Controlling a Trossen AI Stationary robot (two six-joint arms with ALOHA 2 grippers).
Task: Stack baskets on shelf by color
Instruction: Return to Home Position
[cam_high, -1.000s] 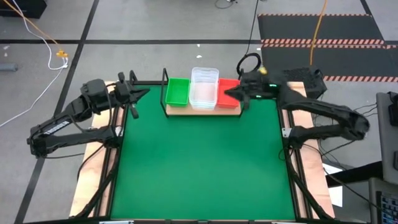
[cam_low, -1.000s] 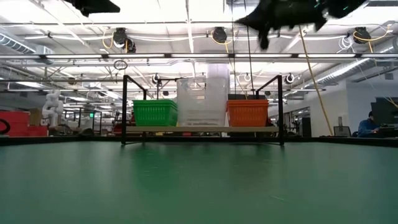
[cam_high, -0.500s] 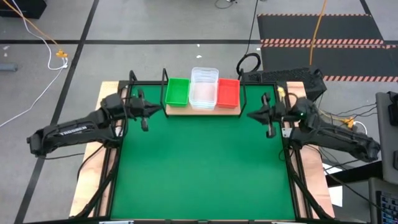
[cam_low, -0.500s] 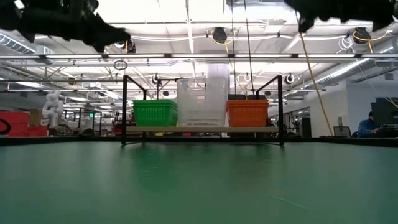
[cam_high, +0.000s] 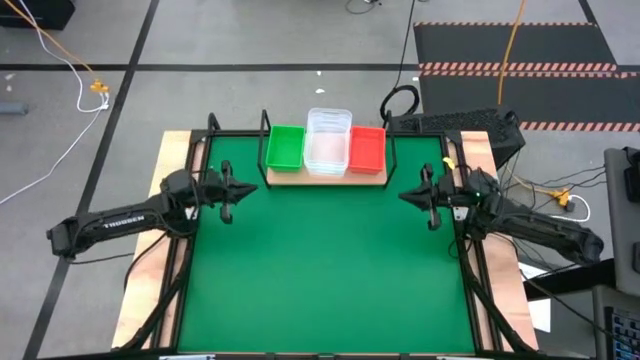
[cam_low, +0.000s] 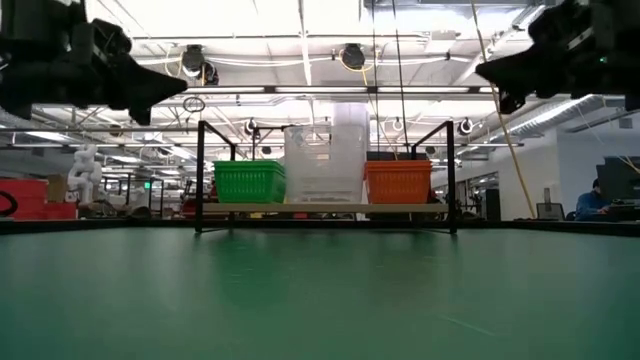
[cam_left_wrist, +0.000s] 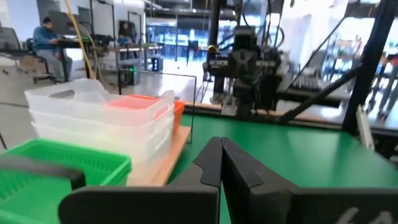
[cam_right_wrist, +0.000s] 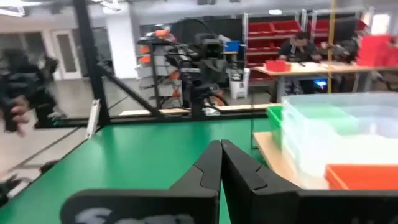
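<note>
The shelf (cam_high: 325, 176), a light wooden board on a black wire frame, stands at the far edge of the green mat. On it sit a green basket stack (cam_high: 285, 147) on the left, a taller clear stack (cam_high: 328, 140) in the middle and a red stack (cam_high: 367, 147) on the right; the low view shows green (cam_low: 249, 181), clear (cam_low: 325, 162) and red (cam_low: 398, 181). My left gripper (cam_high: 228, 192) hovers shut over the mat's left edge. My right gripper (cam_high: 418, 194) hovers shut over the right edge. Both hold nothing.
The green mat (cam_high: 325, 270) lies bare in front of the shelf. A black frame rail (cam_high: 470, 280) borders the table's sides. People sit at desks in the room beyond (cam_right_wrist: 301, 46).
Both arms have drawn back from the shelf toward the table's near edge and come lower. The right gripper has left the red stack and moved out to the mat's right edge; the left gripper has moved along the left edge. The baskets have kept still.
</note>
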